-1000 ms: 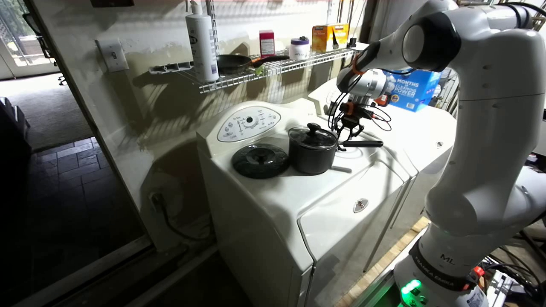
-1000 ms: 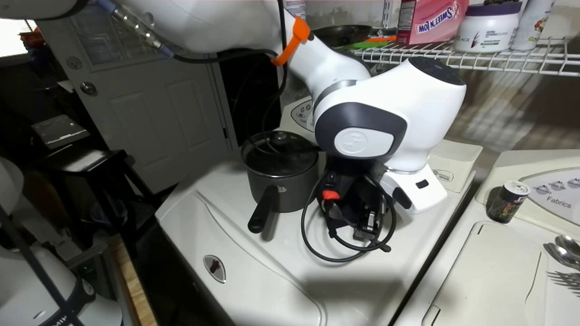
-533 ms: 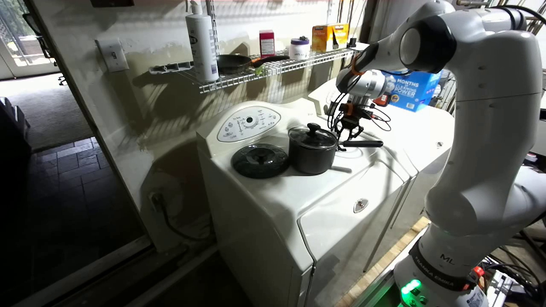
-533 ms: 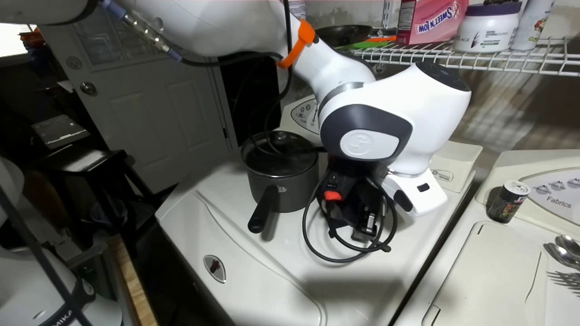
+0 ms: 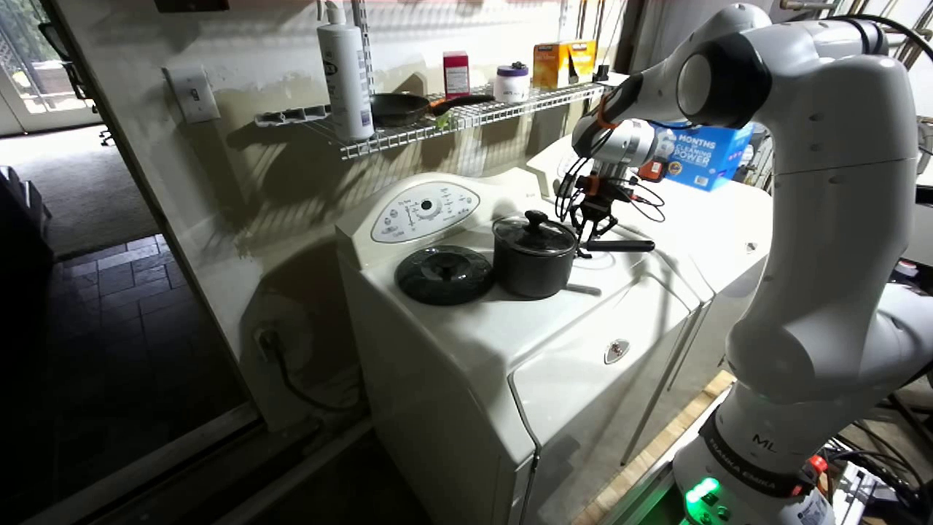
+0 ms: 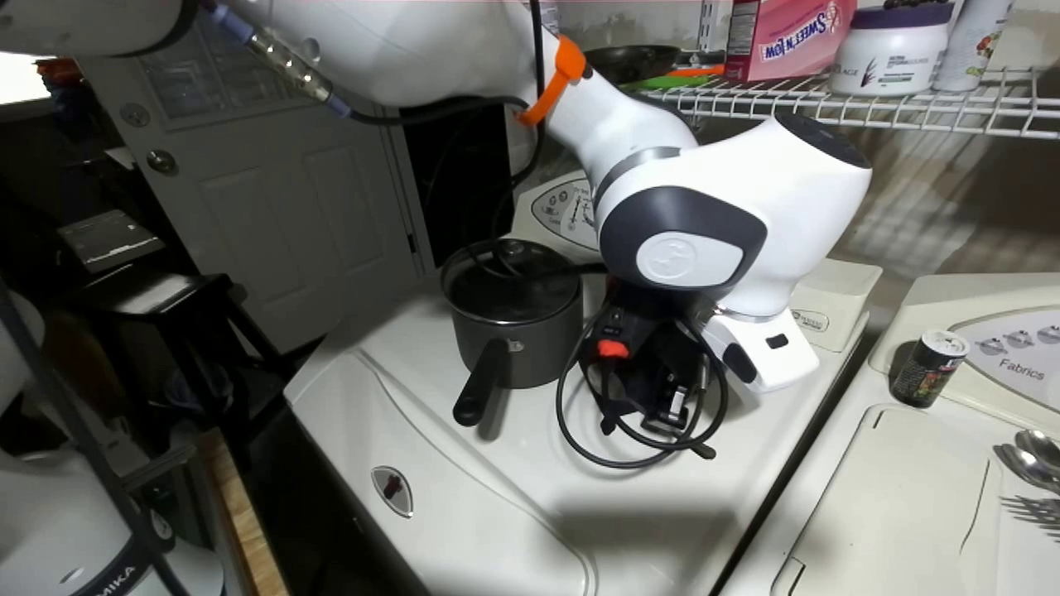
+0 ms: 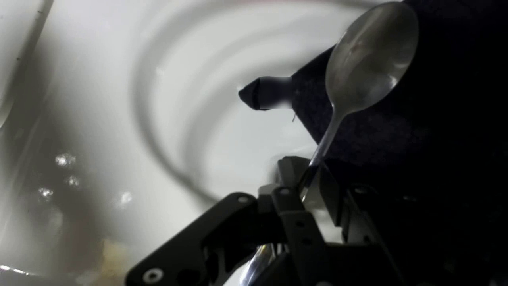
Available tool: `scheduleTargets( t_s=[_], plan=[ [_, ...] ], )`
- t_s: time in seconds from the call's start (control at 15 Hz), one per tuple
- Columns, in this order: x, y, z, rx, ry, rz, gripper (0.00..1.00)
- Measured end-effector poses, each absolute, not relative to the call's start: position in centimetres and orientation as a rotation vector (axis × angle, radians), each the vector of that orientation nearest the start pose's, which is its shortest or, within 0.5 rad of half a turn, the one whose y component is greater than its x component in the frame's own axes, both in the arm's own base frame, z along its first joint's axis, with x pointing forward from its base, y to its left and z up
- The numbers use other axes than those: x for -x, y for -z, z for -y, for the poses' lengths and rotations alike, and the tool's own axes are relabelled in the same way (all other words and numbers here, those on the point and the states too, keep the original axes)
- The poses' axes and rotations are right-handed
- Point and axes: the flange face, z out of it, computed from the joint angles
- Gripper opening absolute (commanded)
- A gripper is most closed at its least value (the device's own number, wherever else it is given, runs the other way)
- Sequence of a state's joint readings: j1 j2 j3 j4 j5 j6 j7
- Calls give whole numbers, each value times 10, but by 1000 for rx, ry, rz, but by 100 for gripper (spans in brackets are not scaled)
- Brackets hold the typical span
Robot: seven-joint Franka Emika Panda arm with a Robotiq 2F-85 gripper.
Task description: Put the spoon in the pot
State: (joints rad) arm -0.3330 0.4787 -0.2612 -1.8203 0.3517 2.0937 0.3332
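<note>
The spoon (image 7: 373, 59) shows in the wrist view, its bowl at upper right. Its thin neck runs down between the fingers of my gripper (image 7: 309, 163), and a shiny length of metal appears again below them. The jaws stand narrowly apart around the neck, and a pale gap shows beside it. In an exterior view the gripper (image 5: 589, 246) is low over the white top, beside the pot. The dark grey pot (image 5: 534, 270) (image 6: 530, 348) is upright in both exterior views, with a glass lid (image 5: 528, 235) on it. I cannot make out the spoon in the exterior views.
Left of the pot lies a flat dark disc lid (image 5: 444, 275). The pot's handle (image 5: 619, 246) points past the gripper. Behind the spoon is a dark shape (image 7: 381, 123) that I cannot identify. Several pieces of cutlery (image 6: 1035, 463) and a black can (image 6: 929, 368) are on the neighbouring machine.
The arm and wrist have shifted slightly, to the right in an exterior view. The jaws look a little closer together. The pot and lids have stayed in place.
</note>
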Motion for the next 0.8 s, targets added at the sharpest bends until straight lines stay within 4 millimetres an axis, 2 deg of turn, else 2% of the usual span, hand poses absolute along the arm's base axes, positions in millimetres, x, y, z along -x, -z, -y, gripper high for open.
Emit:
scheduleTargets(
  t_s=[0.2, 0.33, 0.8],
  plan=[
    [-537, -268, 329, 2489, -242, -1574, 18],
    [-538, -268, 330, 2483, -249, -1584, 2],
    [-540, -268, 330, 2475, -249, -1598, 2]
  ],
)
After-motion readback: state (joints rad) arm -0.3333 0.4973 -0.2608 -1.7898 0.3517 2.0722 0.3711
